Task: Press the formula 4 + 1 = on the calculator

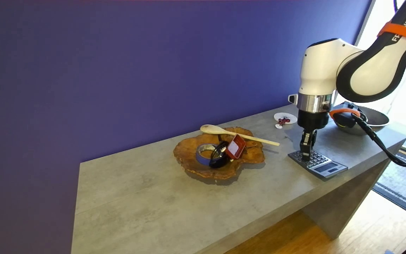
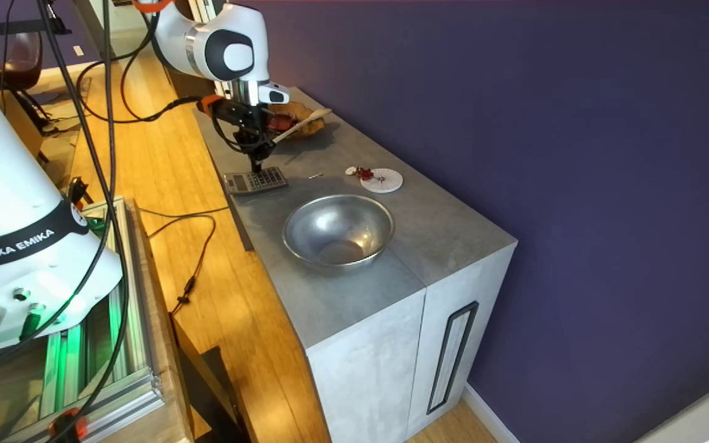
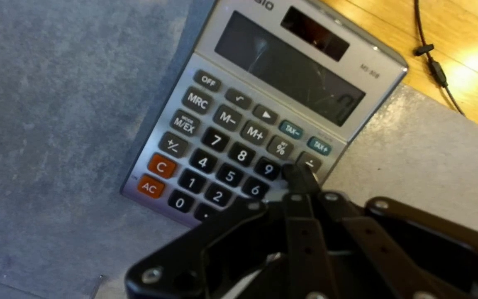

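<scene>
Black gripper is pointing down, pressed together with nothing between, presumably serving as a poker thin enough for small keys. It's standing over the flat silver-grey rectangular calculator, tip near the black 9 key and black 6 key; can't tell if touching. Black 4 key and black 1 key are sitting clear of the tip; = key isn't showing, likely hiding behind the gripper. Calculator's lying on the grey stone-look counter, display end by the edge, probably for reach. Shiny round metal bowl is sitting apart, likely leaving room.
</scene>
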Controlling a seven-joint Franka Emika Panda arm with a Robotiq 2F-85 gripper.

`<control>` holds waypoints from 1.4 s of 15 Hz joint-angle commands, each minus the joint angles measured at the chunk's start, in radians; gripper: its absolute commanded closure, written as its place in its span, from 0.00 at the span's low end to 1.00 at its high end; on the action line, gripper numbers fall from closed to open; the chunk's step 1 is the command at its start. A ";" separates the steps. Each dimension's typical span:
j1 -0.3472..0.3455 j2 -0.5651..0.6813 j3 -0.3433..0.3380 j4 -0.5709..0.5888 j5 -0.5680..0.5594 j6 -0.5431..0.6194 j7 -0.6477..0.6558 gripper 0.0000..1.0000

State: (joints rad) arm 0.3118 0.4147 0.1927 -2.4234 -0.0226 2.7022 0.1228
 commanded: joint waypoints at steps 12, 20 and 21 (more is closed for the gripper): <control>0.024 0.036 -0.024 0.033 -0.049 -0.009 0.014 1.00; 0.041 0.086 -0.046 0.059 -0.068 -0.013 0.039 1.00; 0.046 0.091 -0.050 0.061 -0.072 -0.010 0.047 1.00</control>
State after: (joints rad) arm 0.3213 0.4349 0.1802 -2.4018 -0.0467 2.6858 0.1250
